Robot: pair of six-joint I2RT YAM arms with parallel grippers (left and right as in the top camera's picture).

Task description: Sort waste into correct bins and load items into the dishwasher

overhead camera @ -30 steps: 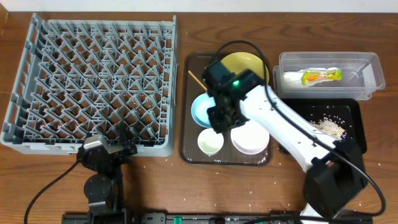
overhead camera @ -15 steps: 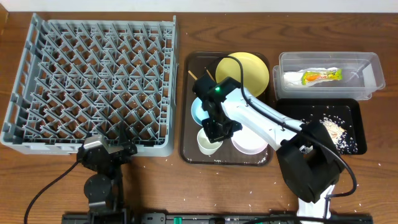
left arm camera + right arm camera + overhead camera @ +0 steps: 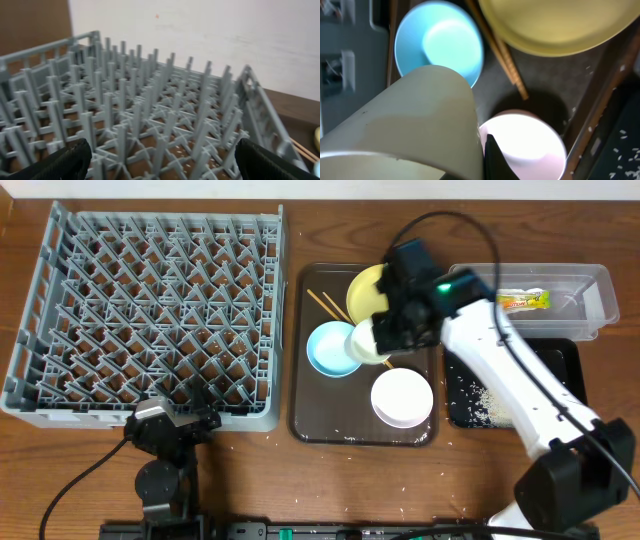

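My right gripper [image 3: 385,340] is shut on the small pale cup [image 3: 368,342] and holds it tilted above the dark brown tray, over the yellow plate's near edge. In the right wrist view the cup [image 3: 405,120] fills the lower left, one black finger [image 3: 492,160] against its wall. Below lie the light blue bowl [image 3: 332,348], the white bowl [image 3: 402,398], the yellow plate [image 3: 372,292] and the chopsticks [image 3: 326,307]. The grey dish rack [image 3: 150,320] stands at the left. My left gripper [image 3: 160,160] is open at the rack's near edge.
The clear tub [image 3: 530,300] at the back right holds the printed wrapper [image 3: 522,301]. The black tray [image 3: 510,385] in front of it holds rice scraps [image 3: 478,398]. The brown serving tray [image 3: 300,420] lies between rack and bins. Crumbs dot the table front.
My right gripper closed on the pale cup at the tray's front, lifted it and carried it back and right. The left arm has not moved.
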